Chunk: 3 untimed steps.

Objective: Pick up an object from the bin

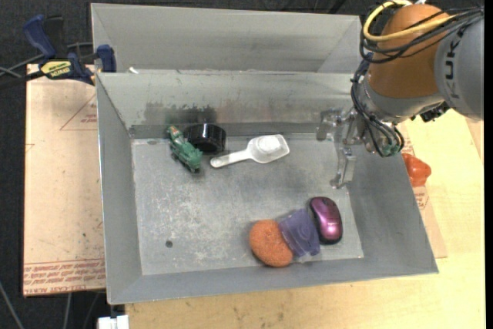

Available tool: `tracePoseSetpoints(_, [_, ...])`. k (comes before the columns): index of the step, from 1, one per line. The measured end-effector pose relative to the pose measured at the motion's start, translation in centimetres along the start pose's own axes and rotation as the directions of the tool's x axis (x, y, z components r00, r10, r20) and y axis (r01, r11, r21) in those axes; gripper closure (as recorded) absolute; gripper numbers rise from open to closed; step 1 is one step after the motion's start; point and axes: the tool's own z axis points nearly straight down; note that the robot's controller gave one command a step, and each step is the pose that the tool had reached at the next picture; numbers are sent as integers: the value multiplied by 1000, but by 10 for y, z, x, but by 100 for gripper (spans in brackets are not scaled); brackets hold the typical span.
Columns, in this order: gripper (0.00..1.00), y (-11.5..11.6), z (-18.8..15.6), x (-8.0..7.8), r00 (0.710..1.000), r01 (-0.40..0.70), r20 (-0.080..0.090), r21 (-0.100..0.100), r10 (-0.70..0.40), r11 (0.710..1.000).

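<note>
Your gripper (pixel 340 166) hangs at the right of the bin (pixel 231 200), just beyond the purple mouse (pixel 326 219). I cannot tell how wide it is open.

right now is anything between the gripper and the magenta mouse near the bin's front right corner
Nothing visible does. The gripper hangs near the bin's right wall, with bare floor between it and the magenta mouse below it in the view. The purple lump and orange ball lie left of the mouse, away from the gripper.
</note>
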Motion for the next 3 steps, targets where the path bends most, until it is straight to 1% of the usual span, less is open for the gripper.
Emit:
tracePoseSetpoints(1, [0, 0, -5, -2, 1000, 2, 7, 1, -2, 1000])
tracePoseSetpoints(2, [0, 2, 26, 30, 992, 125, 15, 4, -125, 992])
tracePoseSetpoints(3, [0, 13, 38, 59, 937, 350, 0, -1, -350, 937])
